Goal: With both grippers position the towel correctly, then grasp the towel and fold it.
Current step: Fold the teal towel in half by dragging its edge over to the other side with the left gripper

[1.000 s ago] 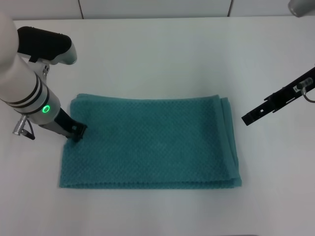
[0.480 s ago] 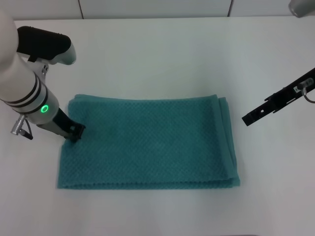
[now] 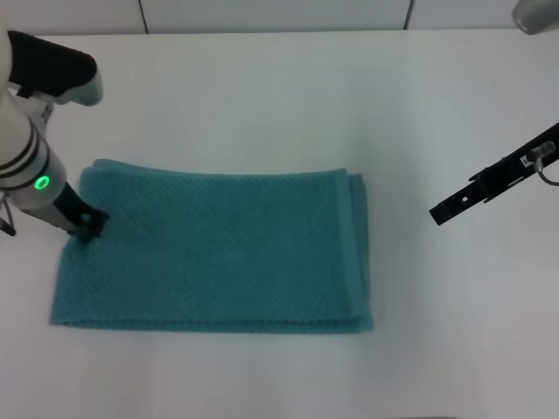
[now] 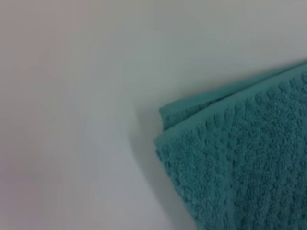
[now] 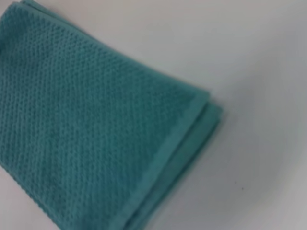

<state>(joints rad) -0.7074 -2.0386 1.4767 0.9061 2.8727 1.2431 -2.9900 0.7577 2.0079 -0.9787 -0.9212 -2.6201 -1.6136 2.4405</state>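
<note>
The teal-green towel (image 3: 214, 253) lies flat on the white table, folded, with its layered edges at the right side (image 3: 358, 253). My left gripper (image 3: 87, 225) is down on the towel's left edge near the far left corner, its black fingers together on the cloth. One towel corner (image 4: 230, 158) fills the left wrist view, and the towel's layered corner (image 5: 192, 120) shows in the right wrist view. My right gripper (image 3: 437, 212) hovers open above bare table to the right of the towel, apart from it.
The white table (image 3: 279, 96) stretches around the towel, with its back edge against a pale wall (image 3: 279, 13). A grey object (image 3: 534, 12) shows at the far right corner.
My left gripper has moved left and the whole towel has slid left with it across the table. The right gripper has stayed in place.
</note>
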